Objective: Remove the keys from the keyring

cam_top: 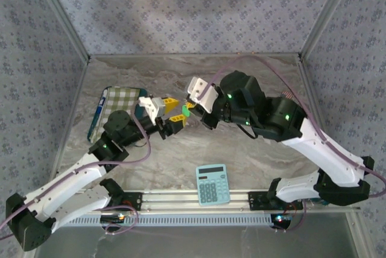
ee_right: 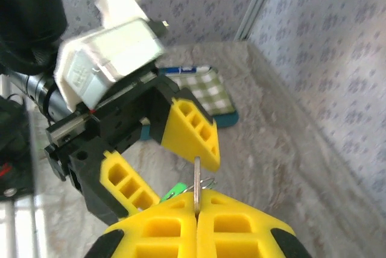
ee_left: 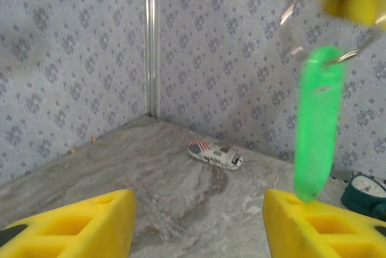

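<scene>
The right claw [ee_right: 197, 202] is shut, its two yellow foam-faced fingers [ee_right: 238, 225] pressed together on the thin silver wire keyring [ee_right: 197, 181], which stands edge-on out of the seam between them. In the left wrist view the same ring [ee_left: 294, 26] shows as a loop under that claw, and from it the keys hang straight down as one bright green translucent plastic piece [ee_left: 316, 125], with no single key to be made out.

The left claw [ee_left: 199, 213] faces it with its jaws standing well apart and gripping nothing. Its yellow fingers [ee_left: 81, 228] sit low on either side, and the tip of the green piece hangs just over the right-hand one; whether they touch I cannot tell. From above, both claws meet over the middle of the grey marbled table [cam_top: 253, 155], and the green piece [cam_top: 187, 112] is held in the air between them.

As I judge it, the step in hand is the hand-to-hand stage: ring held, green piece not yet gripped, nothing removed. The next move calls for the left claw to close on the green piece, then work it round the coil to the ring's split while the right claw holds firm. The ring is thin and could slip or turn in the foam.

Further out lie a green-and-white checked cloth [cam_top: 117, 104] and a pale blue calculator [cam_top: 212, 184], well clear.
</scene>
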Robot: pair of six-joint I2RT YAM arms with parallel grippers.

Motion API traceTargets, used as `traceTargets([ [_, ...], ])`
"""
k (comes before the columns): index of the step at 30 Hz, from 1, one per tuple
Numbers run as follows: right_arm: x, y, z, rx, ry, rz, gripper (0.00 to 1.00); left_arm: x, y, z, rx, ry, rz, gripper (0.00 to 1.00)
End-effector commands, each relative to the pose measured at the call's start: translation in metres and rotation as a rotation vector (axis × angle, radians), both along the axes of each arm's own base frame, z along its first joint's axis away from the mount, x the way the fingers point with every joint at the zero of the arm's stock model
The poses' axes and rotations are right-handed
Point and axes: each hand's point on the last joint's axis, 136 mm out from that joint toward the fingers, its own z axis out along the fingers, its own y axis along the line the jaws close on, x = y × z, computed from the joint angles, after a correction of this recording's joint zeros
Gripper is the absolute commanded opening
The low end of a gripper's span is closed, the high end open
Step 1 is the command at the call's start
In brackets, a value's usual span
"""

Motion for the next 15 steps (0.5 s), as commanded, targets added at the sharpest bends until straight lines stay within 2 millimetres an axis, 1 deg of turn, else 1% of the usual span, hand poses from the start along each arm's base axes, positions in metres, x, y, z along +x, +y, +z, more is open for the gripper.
traceTargets([
  [1, -0.009, -0.008, -0.015, -0.027, 0.218, -0.039, 0.00, -0.011, 0.006, 0.029, -0.072, -0.141, 0.002, 0.58],
  [3, -0.007, -0.007, -0.016, -0.008, 0.279, -0.053, 0.00, -0.016, 0.006, 0.033, -0.081, -0.181, -0.006, 0.60],
  [5, -0.001, -0.009, -0.017, 0.010, 0.342, -0.084, 0.00, -0.021, 0.004, 0.037, -0.080, -0.217, -0.019, 0.62],
  [7, 0.004, -0.010, -0.018, 0.030, 0.402, -0.107, 0.00, -0.023, 0.001, 0.038, -0.067, -0.236, -0.021, 0.62],
  [11, 0.011, -0.010, -0.020, 0.069, 0.498, -0.140, 0.00, -0.015, -0.002, 0.034, -0.043, -0.258, 0.019, 0.62],
  [15, 0.020, -0.015, -0.035, 0.024, 0.553, -0.181, 0.00, 0.000, 0.000, 0.025, -0.022, -0.251, 0.093, 0.63],
])
